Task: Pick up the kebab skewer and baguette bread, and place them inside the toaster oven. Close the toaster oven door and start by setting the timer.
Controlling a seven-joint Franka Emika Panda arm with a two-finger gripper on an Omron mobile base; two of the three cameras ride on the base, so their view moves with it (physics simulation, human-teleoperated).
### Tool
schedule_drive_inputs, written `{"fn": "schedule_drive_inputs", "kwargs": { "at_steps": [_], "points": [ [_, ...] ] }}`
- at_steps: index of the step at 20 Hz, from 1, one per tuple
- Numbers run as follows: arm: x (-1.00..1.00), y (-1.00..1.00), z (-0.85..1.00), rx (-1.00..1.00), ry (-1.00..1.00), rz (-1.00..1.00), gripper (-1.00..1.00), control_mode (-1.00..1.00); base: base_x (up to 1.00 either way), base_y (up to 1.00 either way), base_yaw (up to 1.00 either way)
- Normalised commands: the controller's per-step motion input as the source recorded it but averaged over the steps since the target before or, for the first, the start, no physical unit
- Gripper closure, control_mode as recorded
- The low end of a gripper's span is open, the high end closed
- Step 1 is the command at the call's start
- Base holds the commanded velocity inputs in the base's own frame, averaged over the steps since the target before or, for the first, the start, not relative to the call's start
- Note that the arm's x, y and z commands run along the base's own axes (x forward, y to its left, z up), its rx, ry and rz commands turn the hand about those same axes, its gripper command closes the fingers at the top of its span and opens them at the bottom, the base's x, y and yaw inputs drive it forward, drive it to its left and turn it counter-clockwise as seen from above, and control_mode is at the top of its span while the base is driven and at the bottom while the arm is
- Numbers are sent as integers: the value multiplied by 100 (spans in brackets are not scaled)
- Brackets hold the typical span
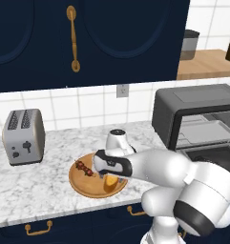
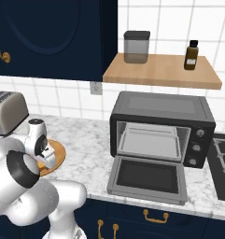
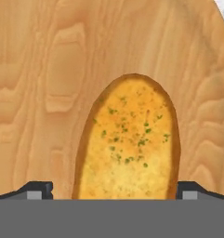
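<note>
White-and-grey veined marble forms the counter [image 1: 35,183], backed by glossy white square tiles and navy cabinet doors with brass handles. On it lies a round, flat wooden plate [image 1: 83,183] with broad honey-coloured grain. The kebab skewer [image 1: 84,167] — a thin stick strung with dark red and brown chunks — rests at about ten o'clock on the plate in the left base view. The baguette bread [image 3: 128,139], a stubby oval loaf piece with a golden-yellow top flecked with green and a darker orange crust rim, lies flat on the wood at about five o'clock on the plate.

The claw [image 3: 114,190] hangs directly over the loaf, jaws spread as wide as they go; in the hand view one dark fingertip [image 3: 36,189] stands at nine o'clock of the bread's near end and the other at three o'clock, each apart from the crust. Nothing is held.

At three o'clock of the plate sits the toaster oven [image 2: 161,127], a boxy dark grey metal case with three round knobs — its flat light grey tray shows inside. The toaster oven door [image 2: 149,179], a flat grey panel with dark glass, is dropped down flat. A brushed silver two-slot toaster [image 1: 23,137] stands at nine o'clock.
</note>
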Motion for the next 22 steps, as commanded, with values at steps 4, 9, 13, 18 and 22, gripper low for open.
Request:
{"fn": "schedule_drive_inputs", "kwargs": {
  "at_steps": [4,9,13,18,22],
  "points": [
    [0,0,-39,0,0,0,-100,-100,0,0,0],
    [0,-1,-59,0,0,0,100,-100,0,0,0],
    [0,0,-44,0,0,0,100,-100,0,0,0],
    [-2,-8,5,0,0,0,100,-100,0,0,0],
    [-36,-32,47,0,-10,-3,100,-100,0,0,0]
  ]
}}
